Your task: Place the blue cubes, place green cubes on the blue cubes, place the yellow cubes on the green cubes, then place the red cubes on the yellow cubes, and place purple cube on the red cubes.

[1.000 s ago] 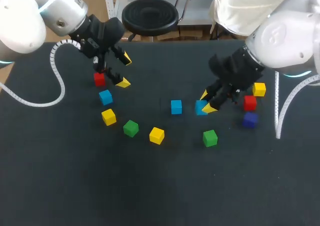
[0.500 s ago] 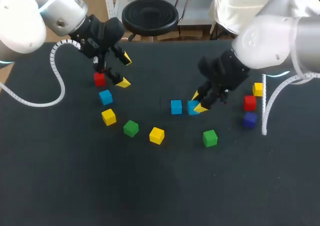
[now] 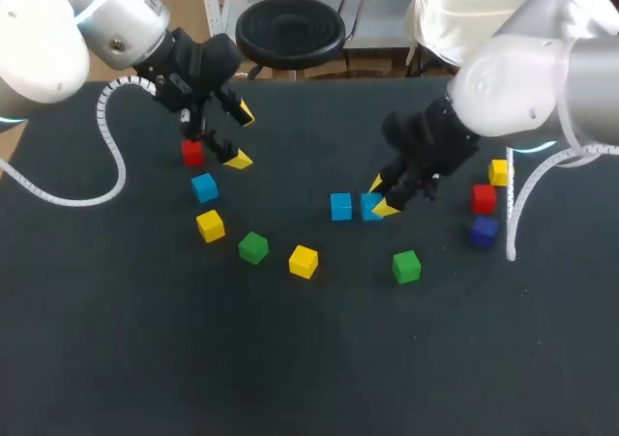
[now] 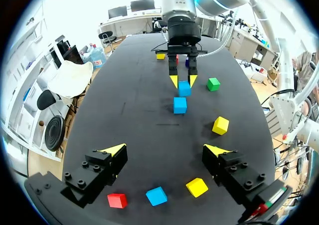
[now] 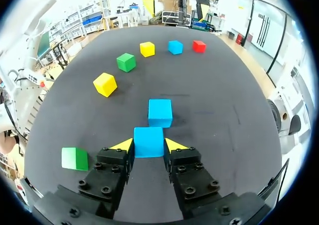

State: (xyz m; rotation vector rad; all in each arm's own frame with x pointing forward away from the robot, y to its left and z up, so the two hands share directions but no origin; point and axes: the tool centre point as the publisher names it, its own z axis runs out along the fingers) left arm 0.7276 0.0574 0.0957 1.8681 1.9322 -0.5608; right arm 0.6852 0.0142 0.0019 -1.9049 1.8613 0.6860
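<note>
Right end effector [image 5: 148,145] is clamped on the held blue cube [image 5: 148,139], low over the counter [image 3: 309,359] and just beside the free blue cube [image 5: 160,112], which lies straight ahead of its fingers, slightly off-line. Can't tell if the 2 touch. My guess: set it down right there, there's bare counter all around. Left end effector [image 3: 240,136], fingers apart, hangs well apart from the free blue cube, near the spare blue cube [image 3: 204,187].
</note>
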